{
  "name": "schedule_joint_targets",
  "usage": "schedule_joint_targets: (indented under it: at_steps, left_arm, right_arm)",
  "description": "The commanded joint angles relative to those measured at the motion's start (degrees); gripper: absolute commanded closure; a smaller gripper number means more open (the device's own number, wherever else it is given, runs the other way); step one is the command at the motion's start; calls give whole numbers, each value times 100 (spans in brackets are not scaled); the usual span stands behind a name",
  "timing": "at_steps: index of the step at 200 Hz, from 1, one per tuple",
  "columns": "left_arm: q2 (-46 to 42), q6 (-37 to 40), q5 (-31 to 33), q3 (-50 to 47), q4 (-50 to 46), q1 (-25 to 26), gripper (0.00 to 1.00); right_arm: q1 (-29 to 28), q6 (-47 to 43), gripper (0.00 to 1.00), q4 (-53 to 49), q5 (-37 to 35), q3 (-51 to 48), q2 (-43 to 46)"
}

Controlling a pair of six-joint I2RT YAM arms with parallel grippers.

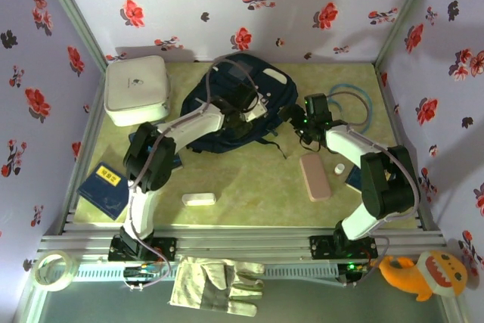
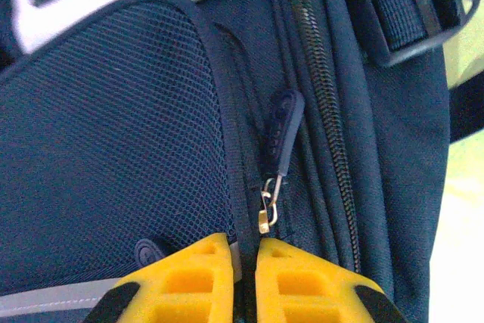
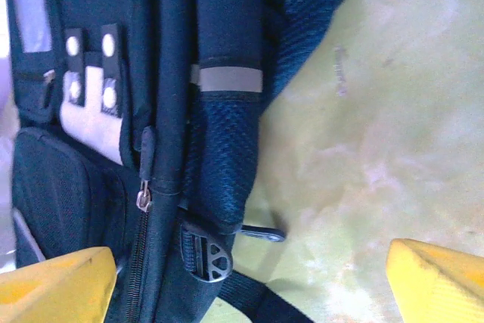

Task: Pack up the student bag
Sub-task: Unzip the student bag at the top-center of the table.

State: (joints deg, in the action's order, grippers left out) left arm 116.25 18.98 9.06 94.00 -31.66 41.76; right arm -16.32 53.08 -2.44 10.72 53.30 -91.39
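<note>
Backpack: backpack (image 1: 215,88) lay flat at the back middle of the tabletop (image 1: 249,179), front face up, so its zippers were reachable from above.
Left claw: left claw (image 2: 243,281) was down on the backpack's front with its jaws almost together, only a thin slit between them. A seam ran into that slit; couldn't tell if fabric was pinched.
Zipper pull: zipper pull (image 2: 283,126) and its metal slider (image 2: 266,211) sat just past the left claw's tips, not between them. Likely the target, since a pocket had to open before anything went in.
Mesh pocket: mesh pocket (image 2: 113,126) on the backpack's front, just beside that zipper.
Right claw: right claw (image 3: 249,262) was wide open and held nothing, just beside the backpack's right edge near a strap buckle (image 3: 206,255). Probably parked there to steady the backpack.
Stage: zippers in view looked closed, so judged as the opening step, with packing not started.
Loose items: pink case (image 1: 314,177), blue book (image 1: 106,188) and small white block (image 1: 198,199) lay in front of the backpack, well apart from it.
White box: white box (image 1: 136,90) just beside the backpack's left edge.
Risk: the claw closed short of the pull and could miss it.
</note>
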Motion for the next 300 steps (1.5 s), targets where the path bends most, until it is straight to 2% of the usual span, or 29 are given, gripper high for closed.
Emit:
schedule_joint_targets:
  at_steps: [1, 69, 92, 106, 148, 201, 211, 230, 245, 272, 300]
  left_arm:
    - [-755, -138, 172, -93, 422, -115, 100]
    - [-1579, -481, -64, -317, 778, -215, 100]
    - [-1716, -672, -344, -419, 916, -318, 100]
    - [-1766, -724, -373, -498, 978, -368, 100]
    - [-1862, -793, -430, -644, 988, -487, 100]
    - [-2139, -1060, -567, -820, 1086, -593, 100]
    - [-2193, -1241, -558, -802, 1020, -612, 90]
    - [-2274, -1967, -236, -480, 541, -643, 59]
    - [-2484, -2568, -203, -467, 242, -613, 47]
    - [-3141, -3242, -285, -1138, 260, -379, 39]
    - [-3643, -3927, -1254, -1878, 645, -193, 39]
  right_arm:
    - [49, 127, 8, 394, 508, 74, 2]
    - [39, 1097, 11, 1030, 1358, 324, -392]
    - [18, 1413, 16, 1472, 1591, 413, -537]
    - [11, 1509, 26, 1630, 1647, 462, -585]
    - [-10, 1588, 68, 1740, 1716, 527, -549]
    - [-104, 1643, 98, 2006, 1663, 559, -328]
    - [-143, 1663, 100, 2045, 1582, 558, -232]
    - [-235, 1711, 100, 2054, 1327, 556, -13]
    - [-332, 1745, 100, 2002, 1078, 626, 134]
    - [-503, 1739, 100, 1453, 642, 929, 231]
    - [-599, 1790, 100, 1140, 385, 1135, 244]
